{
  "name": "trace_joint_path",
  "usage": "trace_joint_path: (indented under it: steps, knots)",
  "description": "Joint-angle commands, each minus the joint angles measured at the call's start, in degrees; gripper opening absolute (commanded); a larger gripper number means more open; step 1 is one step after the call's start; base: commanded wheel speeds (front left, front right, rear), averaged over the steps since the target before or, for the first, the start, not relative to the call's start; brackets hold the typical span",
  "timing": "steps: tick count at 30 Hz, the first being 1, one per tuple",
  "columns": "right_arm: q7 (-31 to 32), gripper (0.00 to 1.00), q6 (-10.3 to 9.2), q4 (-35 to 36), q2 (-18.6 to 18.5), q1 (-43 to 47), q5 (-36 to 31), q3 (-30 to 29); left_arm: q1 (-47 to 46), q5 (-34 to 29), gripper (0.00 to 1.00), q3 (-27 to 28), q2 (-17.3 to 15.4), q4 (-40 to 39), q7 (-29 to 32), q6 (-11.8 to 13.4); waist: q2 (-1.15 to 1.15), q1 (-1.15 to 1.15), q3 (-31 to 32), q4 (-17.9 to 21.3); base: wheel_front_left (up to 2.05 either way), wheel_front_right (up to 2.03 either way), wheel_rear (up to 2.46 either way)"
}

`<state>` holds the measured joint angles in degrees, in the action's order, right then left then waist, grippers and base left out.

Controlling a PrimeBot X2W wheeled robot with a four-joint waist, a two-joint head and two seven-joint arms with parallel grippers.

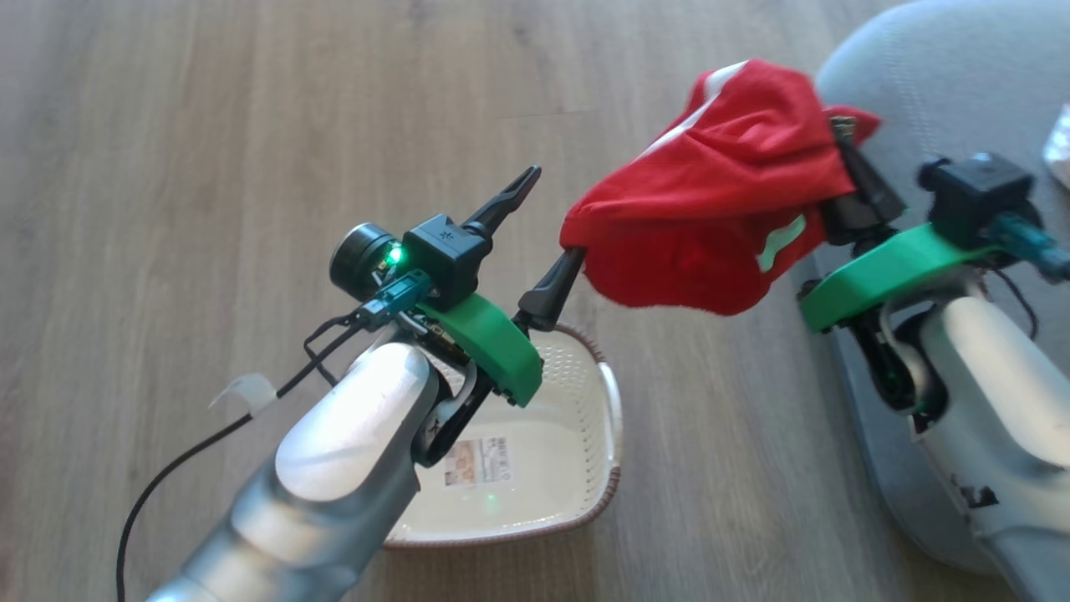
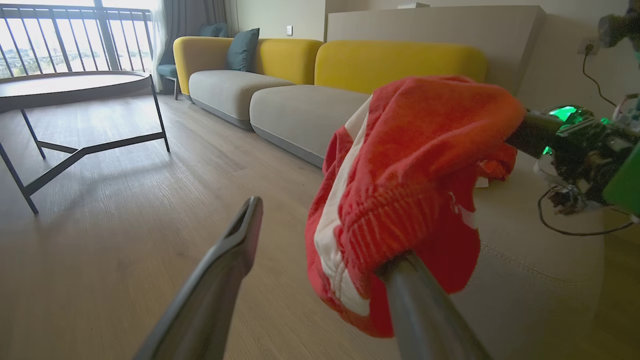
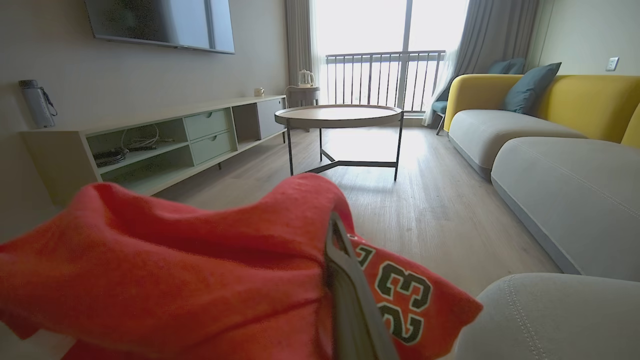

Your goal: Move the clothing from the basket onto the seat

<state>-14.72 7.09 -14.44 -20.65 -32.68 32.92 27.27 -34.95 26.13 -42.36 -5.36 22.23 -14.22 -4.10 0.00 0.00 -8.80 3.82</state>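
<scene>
A bundle of red clothing (image 1: 719,209) with a white stripe hangs in the air between my two grippers, right of and above the basket. My right gripper (image 1: 840,142) is shut on its right end, by the grey seat (image 1: 936,75). My left gripper (image 1: 553,215) is open, and the ribbed red-and-white band (image 2: 385,220) is draped over the tip of one finger (image 2: 420,310). The other finger (image 2: 235,245) is bare. In the right wrist view the clothing (image 3: 175,270) shows a number 23 and covers my right gripper (image 3: 320,230). The cream basket (image 1: 614,418) stands on the floor under my left arm, with nothing but its label showing inside.
Wood floor lies all around. A round coffee table (image 3: 340,112) on dark legs and a low TV cabinet (image 3: 150,145) stand further off. A yellow-and-grey sofa (image 2: 300,110) runs along the wall. Something white (image 1: 1060,142) lies on the seat's right edge.
</scene>
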Motion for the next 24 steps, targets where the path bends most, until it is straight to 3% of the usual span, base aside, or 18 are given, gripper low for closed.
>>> trace_joint_path:
  steps: [1, 9, 24]
  knots:
    - [-0.28, 0.00, 0.40, 2.27, 0.28, 0.35, -0.46, -0.99, -1.42, 0.38, 1.00, 1.68, -1.10, -1.43, -0.56, -0.19, 0.00, 0.00, 0.27, 1.49, 0.00, 0.00, 0.00]
    - [-0.28, 0.00, 0.40, 5.14, 1.74, 4.21, -2.70, -8.69, -0.40, 0.33, 1.00, 2.16, -1.61, 0.50, -0.73, -1.02, 0.00, 0.00, 1.15, 7.49, 0.00, 0.00, 0.00]
    - [-0.28, 0.00, 0.40, 8.60, 4.49, 9.35, -2.78, -12.36, 2.68, -0.76, 1.00, 6.54, -2.22, -0.27, -0.77, -1.68, 0.00, 0.00, 2.89, 22.68, 0.00, 0.00, 0.00]
